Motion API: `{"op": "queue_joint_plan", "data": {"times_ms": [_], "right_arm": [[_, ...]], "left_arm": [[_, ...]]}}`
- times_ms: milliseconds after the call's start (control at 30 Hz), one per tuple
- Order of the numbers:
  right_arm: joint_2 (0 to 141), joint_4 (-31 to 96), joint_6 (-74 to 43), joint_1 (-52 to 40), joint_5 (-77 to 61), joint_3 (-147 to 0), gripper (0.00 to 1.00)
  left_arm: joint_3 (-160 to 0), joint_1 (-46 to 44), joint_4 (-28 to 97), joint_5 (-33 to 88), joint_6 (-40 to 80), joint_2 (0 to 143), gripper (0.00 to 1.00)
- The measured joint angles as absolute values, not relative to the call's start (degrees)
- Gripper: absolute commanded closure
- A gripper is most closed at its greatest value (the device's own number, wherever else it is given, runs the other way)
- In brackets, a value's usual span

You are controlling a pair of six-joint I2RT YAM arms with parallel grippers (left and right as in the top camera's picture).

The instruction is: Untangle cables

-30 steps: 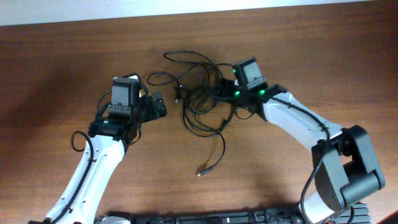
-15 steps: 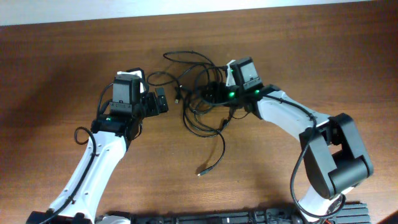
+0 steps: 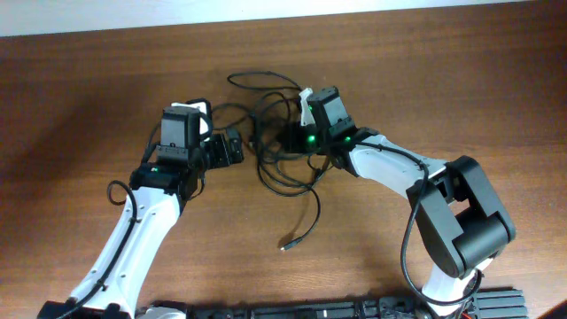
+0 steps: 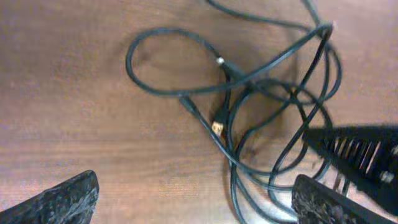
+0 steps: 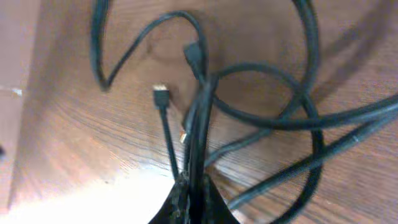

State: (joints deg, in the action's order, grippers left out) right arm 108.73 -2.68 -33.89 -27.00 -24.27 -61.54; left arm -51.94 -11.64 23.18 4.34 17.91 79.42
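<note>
Two arms meet at cables (image 3: 275,168), tangled upper centre of table (image 3: 89,97). Step: first strands secured. Next likely: left gripper (image 3: 232,147) takes near loop, right gripper (image 3: 291,135) draws away. Left: spread wide, empty, beside tangle's left edge. Right: clamped on strands, elbow lower right.

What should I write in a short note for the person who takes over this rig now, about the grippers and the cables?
The left gripper is open and empty, at the left edge of the tangle.
The right gripper is shut on strands of the thin black cables, on the tangle's right side.
The cables lie in one tangled heap on the brown wooden table; one plug end trails loose toward the robot's base.
Done: one grip on the tangle.
Left: all the separating; no cable lies free yet.
</note>
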Motion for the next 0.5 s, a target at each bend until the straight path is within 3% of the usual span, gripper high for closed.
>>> {"op": "queue_joint_plan", "data": {"times_ms": [100, 300, 500], "right_arm": [[108.7, -3.2, -33.9, -27.0, -25.3, -61.5, 0.96], [98.6, -1.8, -33.9, -27.0, -25.7, -61.5, 0.96], [91.2, -1.8, -36.8, -25.6, -28.9, -61.5, 0.96]], "left_arm": [[-51.9, -11.6, 24.4, 10.5, 10.9, 79.4, 0.01], [-51.9, -11.8, 24.5, 35.1, -8.6, 79.4, 0.01], [-51.9, -13.2, 23.8, 40.0, -12.4, 77.7, 0.0]]}}
